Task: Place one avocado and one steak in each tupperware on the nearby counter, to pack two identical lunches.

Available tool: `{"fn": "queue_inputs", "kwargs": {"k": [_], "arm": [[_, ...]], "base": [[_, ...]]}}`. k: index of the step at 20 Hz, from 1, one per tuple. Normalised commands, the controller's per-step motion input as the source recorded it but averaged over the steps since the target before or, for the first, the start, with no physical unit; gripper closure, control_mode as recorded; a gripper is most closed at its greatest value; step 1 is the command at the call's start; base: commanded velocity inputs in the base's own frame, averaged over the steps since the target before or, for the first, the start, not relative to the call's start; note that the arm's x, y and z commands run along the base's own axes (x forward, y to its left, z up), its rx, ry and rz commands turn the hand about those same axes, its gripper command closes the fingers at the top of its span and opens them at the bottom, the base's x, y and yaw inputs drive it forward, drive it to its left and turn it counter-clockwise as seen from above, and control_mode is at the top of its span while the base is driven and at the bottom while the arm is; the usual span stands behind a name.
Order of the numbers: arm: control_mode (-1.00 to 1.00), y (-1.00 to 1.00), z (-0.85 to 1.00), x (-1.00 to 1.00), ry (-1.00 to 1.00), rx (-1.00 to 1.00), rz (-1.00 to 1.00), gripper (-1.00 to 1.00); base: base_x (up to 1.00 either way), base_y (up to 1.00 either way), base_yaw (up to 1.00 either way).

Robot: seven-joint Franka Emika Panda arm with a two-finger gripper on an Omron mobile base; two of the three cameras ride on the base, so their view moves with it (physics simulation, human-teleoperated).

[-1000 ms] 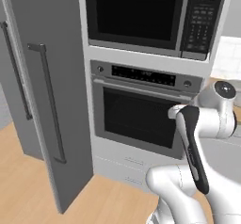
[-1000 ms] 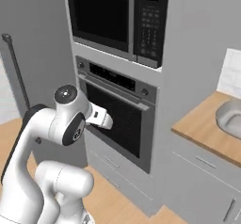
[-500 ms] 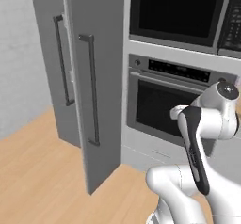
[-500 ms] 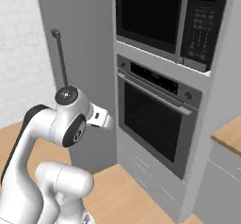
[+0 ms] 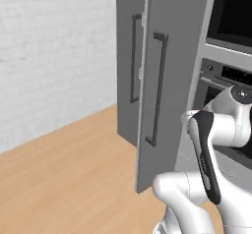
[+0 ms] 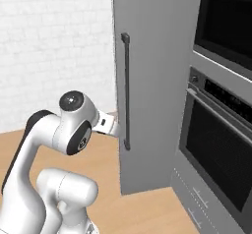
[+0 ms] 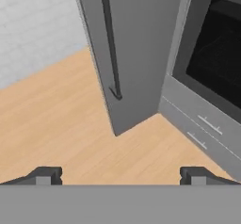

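Jaws spread wide and empty over bare wooden floor [image 7: 70, 138], no avocado, steak or tupperware anywhere here, and that open grey fridge door [image 5: 165, 80] beside the arm risks a clip.

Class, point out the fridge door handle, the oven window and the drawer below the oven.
Handle [image 6: 126, 90], right base view, mid-bar.
Oven window [image 6: 216, 152], right base view, dark glass.
Drawer [image 7: 200, 129], hand view, grey front.

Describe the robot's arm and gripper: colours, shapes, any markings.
The arm is glossy white with rounded, bulbous segments. A dark grey band runs along one link, and a round dark joint cap has a small pale dot at its centre. The gripper ends in two small dark grey, blocky fingertips. No cables or lettering show.
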Motion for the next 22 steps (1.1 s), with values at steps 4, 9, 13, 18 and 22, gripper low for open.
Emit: {"fn": "queue_inputs", "kwargs": {"k": [4, 9, 13, 18, 22], "arm": [[1.00, 0.00, 0.00, 0.00, 0.00, 0.00, 0.00, -1.00], [1.00, 0.00, 0.00, 0.00, 0.00, 0.00, 0.00, -1.00], [1.00, 0.00, 0.00, 0.00, 0.00, 0.00, 0.00, -1.00], [1.00, 0.00, 0.00, 0.00, 0.00, 0.00, 0.00, -1.00], [1.00, 0.00, 0.00, 0.00, 0.00, 0.00, 0.00, -1.00]], "base": [[-0.57, 1.00, 0.59], [0.13, 1.00, 0.44], [1.00, 0.66, 0.13], [1.00, 0.27, 0.03], [1.00, 0.00, 0.00]]}}
